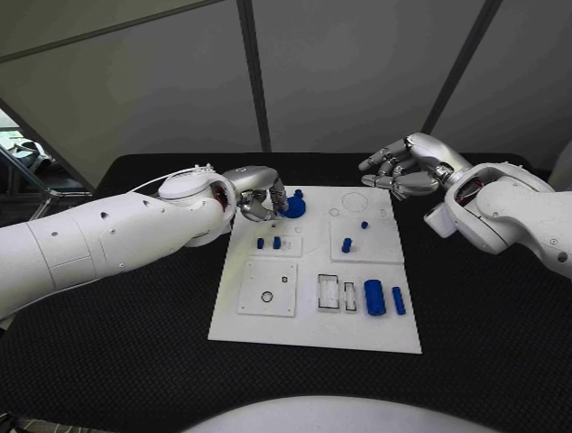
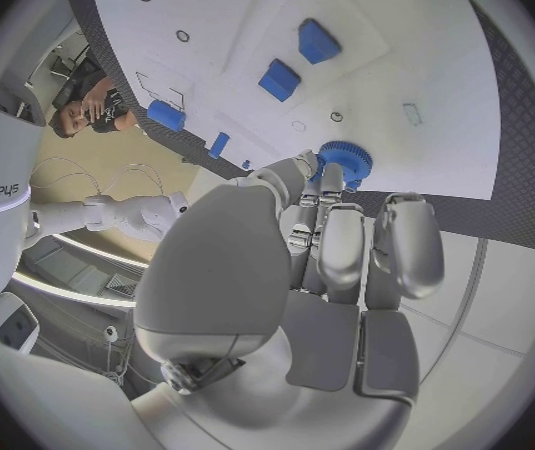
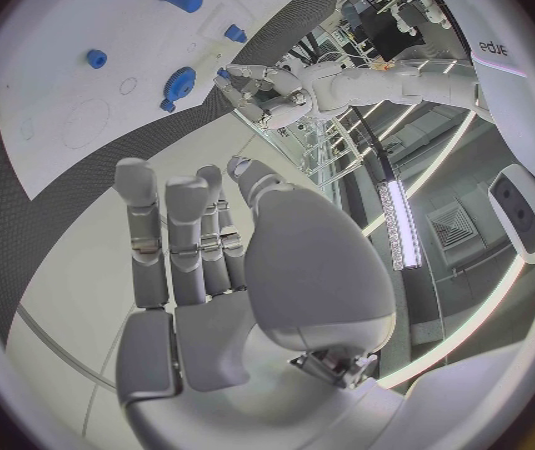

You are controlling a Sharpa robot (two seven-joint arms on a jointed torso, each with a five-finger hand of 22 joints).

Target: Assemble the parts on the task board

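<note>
- Nearest you on the flat white rectangular task board, two blue cylinders lie side by side at its right: a thick blue cylinder and a thin blue rod just beside it.
- Further up the board you see a small blue peg standing in the right square panel, and a pair of short blue pegs on the left one.
- At the board's far left corner, your left hand touches a small blue piece beside a round blue toothed gear; in the left wrist view its fingertips are around that small piece, though you cannot tell whether they truly grip it.
- Farthest off, your right hand hangs above the black desk past the board's far right corner, fingers loosely curled and apart, holding nothing.
</note>
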